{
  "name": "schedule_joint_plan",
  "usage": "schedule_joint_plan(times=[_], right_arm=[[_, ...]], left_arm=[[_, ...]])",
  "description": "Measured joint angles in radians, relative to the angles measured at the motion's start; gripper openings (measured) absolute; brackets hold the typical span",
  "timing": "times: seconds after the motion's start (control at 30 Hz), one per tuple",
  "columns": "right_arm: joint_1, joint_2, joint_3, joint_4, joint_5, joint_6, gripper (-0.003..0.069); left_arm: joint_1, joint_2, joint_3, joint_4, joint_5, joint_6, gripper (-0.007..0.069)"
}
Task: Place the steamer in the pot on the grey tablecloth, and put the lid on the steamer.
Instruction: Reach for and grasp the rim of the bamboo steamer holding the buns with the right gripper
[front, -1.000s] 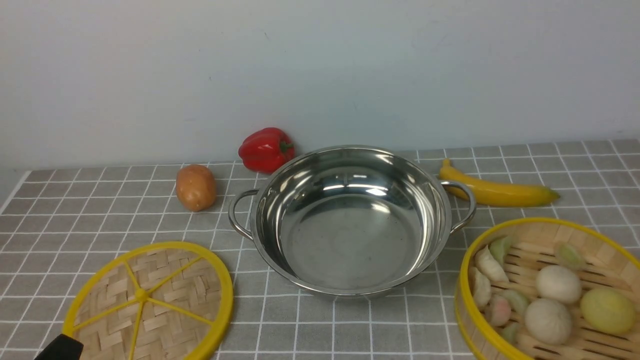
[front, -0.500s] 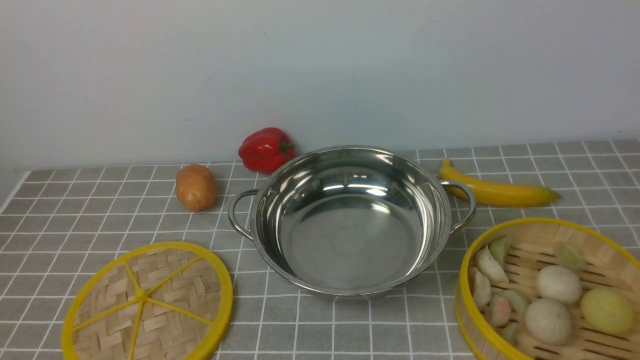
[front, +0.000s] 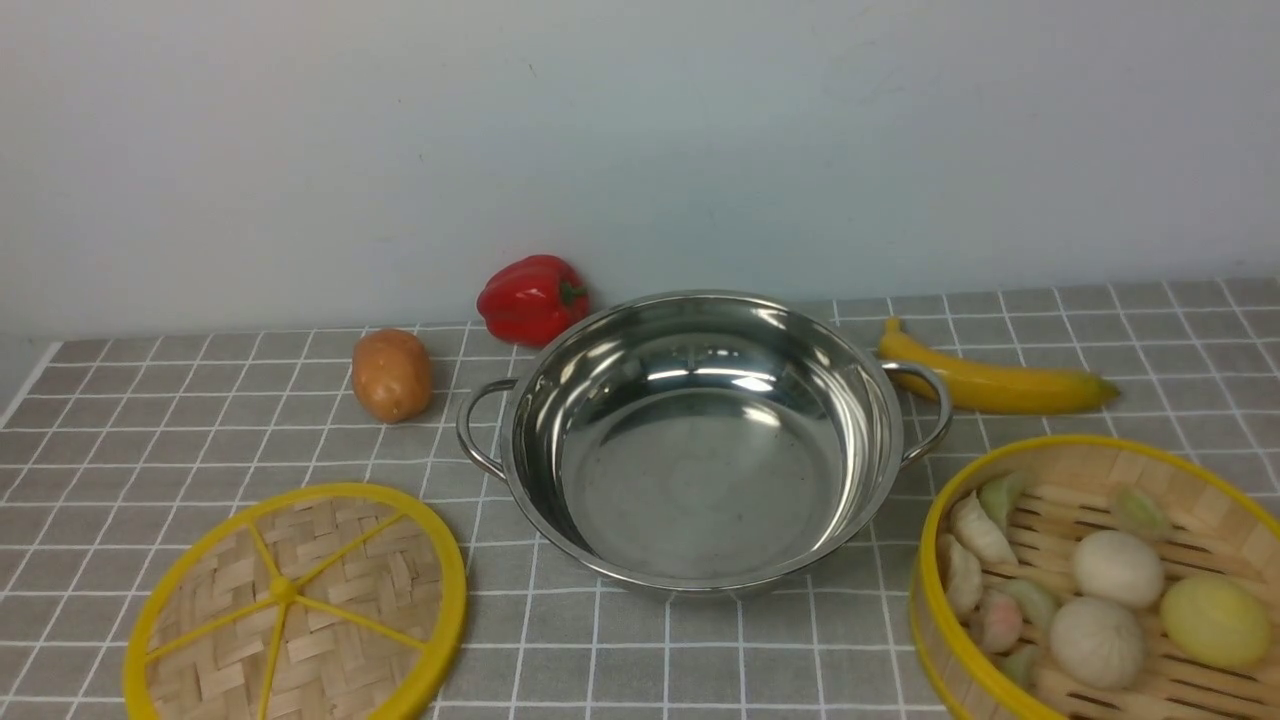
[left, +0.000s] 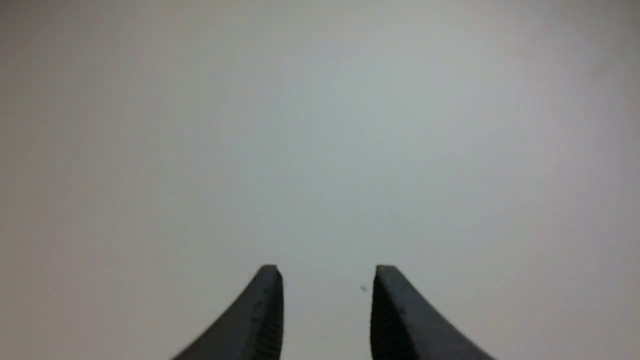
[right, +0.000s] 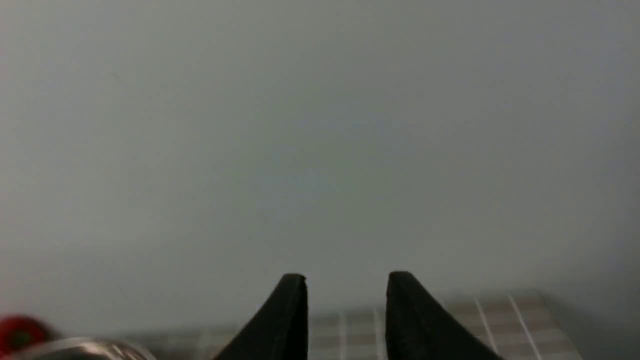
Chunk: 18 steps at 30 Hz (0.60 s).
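Note:
The shiny steel pot (front: 700, 470) stands empty in the middle of the grey tablecloth (front: 200, 420). At the front right sits the bamboo steamer (front: 1085, 441), yellow-rimmed and holding several buns and dumplings. The woven lid (front: 295, 605) lies flat at the front left. Neither gripper shows in the front view. In its wrist view, my left gripper (left: 325, 270) is open, faces a blank wall and has nothing between its fingers. My right gripper (right: 347, 277) is open too, high over the table and facing the wall, with the pot's rim (right: 85, 347) blurred off to one side.
A red pepper (front: 530, 298) and a potato (front: 391, 374) lie behind the pot on the left. A banana (front: 995, 384) lies behind it on the right. A pale wall closes the back of the table.
A black tip of my left gripper showed at the front-left corner by the lid one second ago. It has since drawn out of the front view. Nothing else moved.

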Motion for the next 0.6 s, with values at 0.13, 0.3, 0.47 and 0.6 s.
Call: schedule_joint_plan(times=[0.13, 0.3, 0.47, 0.6], right_arm=[[0.000, 0.128, -0.098, -0.036, 0.269, -0.038, 0.0243], [0.000, 0.261, -0.118, 0.034, 0.442, -0.162, 0.0243], [-0.005, 0.312, -0.119, 0.134, 0.468, -0.224, 0.0243], [-0.096, 0.341, -0.119, 0.153, 0.454, -0.256, 0.0243]], left_arm=[[0.000, 0.134, -0.137, 0.289, 0.245, -0.052, 0.0243], [0.000, 0.454, -0.358, 0.428, 0.771, -0.098, 0.0243], [0.000, 0.706, -0.474, 0.341, 1.039, 0.070, 0.0243], [0.000, 0.873, -0.525, 0.211, 1.178, 0.263, 0.0243]])
